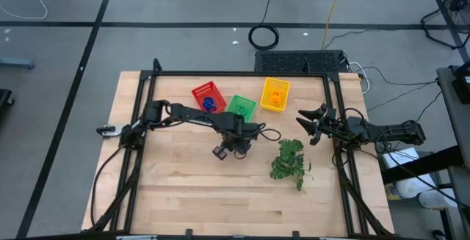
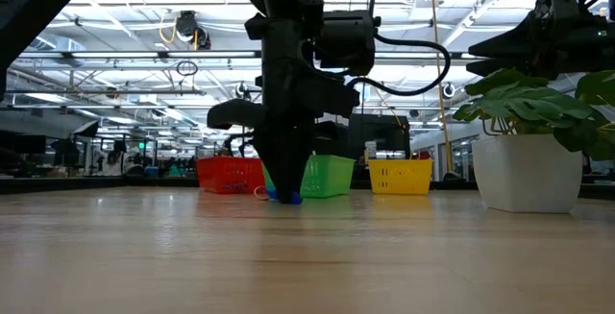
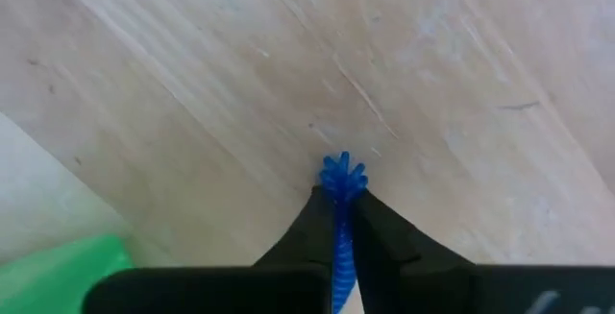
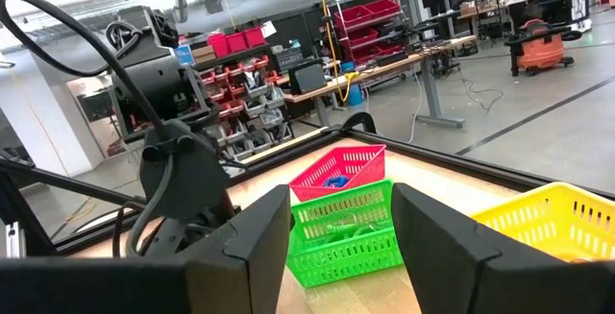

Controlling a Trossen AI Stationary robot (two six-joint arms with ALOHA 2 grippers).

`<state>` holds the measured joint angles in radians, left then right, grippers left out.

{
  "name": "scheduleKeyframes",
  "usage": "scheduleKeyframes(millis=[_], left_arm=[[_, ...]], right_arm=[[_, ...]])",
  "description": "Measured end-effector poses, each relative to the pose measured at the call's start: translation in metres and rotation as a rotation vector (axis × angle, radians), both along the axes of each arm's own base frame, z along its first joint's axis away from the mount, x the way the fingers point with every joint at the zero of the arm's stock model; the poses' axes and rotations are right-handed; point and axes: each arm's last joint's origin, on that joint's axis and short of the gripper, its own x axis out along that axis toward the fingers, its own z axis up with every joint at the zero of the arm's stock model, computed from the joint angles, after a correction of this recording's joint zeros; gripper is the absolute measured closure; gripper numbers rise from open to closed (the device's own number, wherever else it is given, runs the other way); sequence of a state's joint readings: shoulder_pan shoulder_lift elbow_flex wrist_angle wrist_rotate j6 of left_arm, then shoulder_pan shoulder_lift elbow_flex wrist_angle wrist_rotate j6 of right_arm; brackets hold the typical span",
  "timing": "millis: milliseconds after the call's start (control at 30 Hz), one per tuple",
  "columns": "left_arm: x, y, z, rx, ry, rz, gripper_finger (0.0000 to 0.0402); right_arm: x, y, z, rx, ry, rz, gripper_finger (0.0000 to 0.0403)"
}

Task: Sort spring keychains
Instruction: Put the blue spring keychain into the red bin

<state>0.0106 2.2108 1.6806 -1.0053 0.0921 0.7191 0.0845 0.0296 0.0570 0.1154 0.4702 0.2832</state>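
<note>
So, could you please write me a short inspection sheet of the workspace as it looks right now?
Surface: wooden table, bare over most of its near part.
Job's things: blue spring keychain gripped at the tabletop; more blue ones in the red basket; orange ones in the yellow basket; green basket, contents unclear.
Clutter: leafy plant sprig in a white pot.
Grippers: left gripper shut on the keychain, just in front of the green basket; right gripper open, waiting at the table's right edge.
Cables: black cable loop beside the left gripper; coil on the floor.
Surroundings: workshop shelving and benches.
</note>
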Motion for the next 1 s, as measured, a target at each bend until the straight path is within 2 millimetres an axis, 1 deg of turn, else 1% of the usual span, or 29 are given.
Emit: scheduleKeyframes(millis=[133,200,333,400,567,733,800,1000], left_arm=[[-0.003,-0.001,0.005,-0.034,0.012,0.071,0.0387],[-0.005,-0.005,0.014,-0.028,0.0,0.083,0.0387],[-0.012,-0.009,0.047,0.017,-0.068,0.116,0.0387],[-0.017,-0.01,0.06,0.026,-0.086,0.16,0.0387],[-0.031,-0.009,0.091,0.009,-0.114,0.339,0.0387],[-0.046,-0.008,0.114,-0.012,-0.169,0.488,0.0387],[-0.055,-0.008,0.118,-0.028,-0.2,0.528,0.0387],[-0.093,-0.007,0.115,-0.052,-0.211,0.632,0.0387]], right_arm=[[0.0,0.0,0.0,0.0,0.0,0.0,0.0232],[0.0,0.0,0.0,0.0,0.0,0.0,0.0232],[0.0,0.0,0.0,0.0,0.0,0.0,0.0232],[0.0,0.0,0.0,0.0,0.0,0.0,0.0232],[0.0,0.0,0.0,0.0,0.0,0.0,0.0232],[0.0,0.0,0.0,0.0,0.0,0.0,0.0232],[0.0,0.0,0.0,0.0,-0.001,0.0,0.0232],[0.0,0.0,0.0,0.0,0.0,0.0,0.0232]])
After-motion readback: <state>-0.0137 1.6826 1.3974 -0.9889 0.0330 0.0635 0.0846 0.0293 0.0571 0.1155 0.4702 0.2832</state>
